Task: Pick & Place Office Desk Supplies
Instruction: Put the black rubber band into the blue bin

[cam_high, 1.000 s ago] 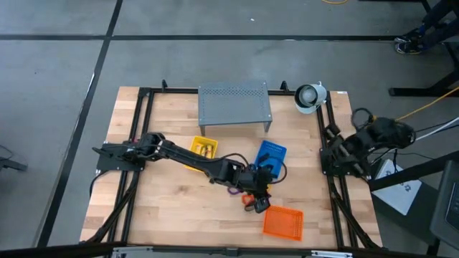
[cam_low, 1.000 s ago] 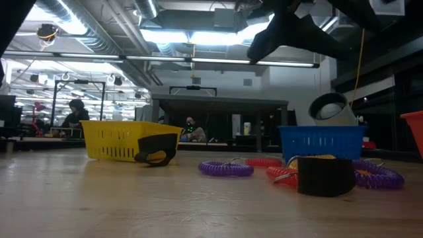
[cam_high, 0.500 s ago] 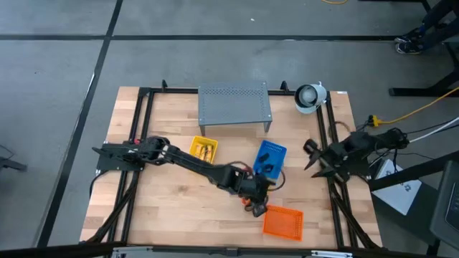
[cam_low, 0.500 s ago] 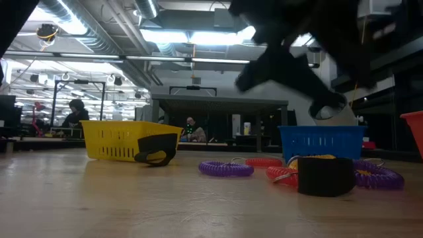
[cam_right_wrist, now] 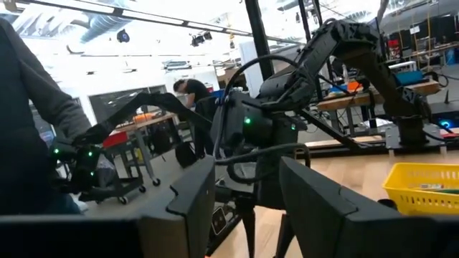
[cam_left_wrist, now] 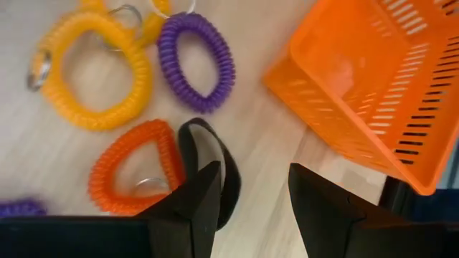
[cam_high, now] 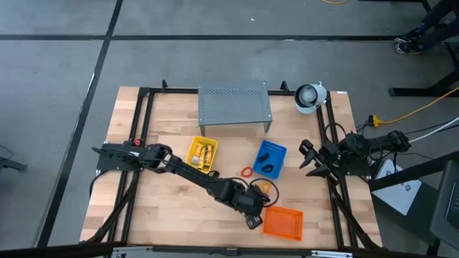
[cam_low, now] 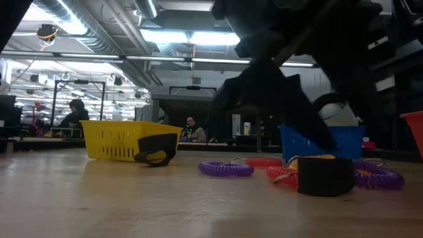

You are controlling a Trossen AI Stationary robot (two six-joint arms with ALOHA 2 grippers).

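Left gripper part open, jaws spread with nothing between, low over the table beside the orange tray's near edge. One finger overlaps a black strap loop; orange loop touches it, purple loop and yellow loop just beyond. Bare wood between loops and tray. Right gripper open at the table's right edge, clear of the blue tray.
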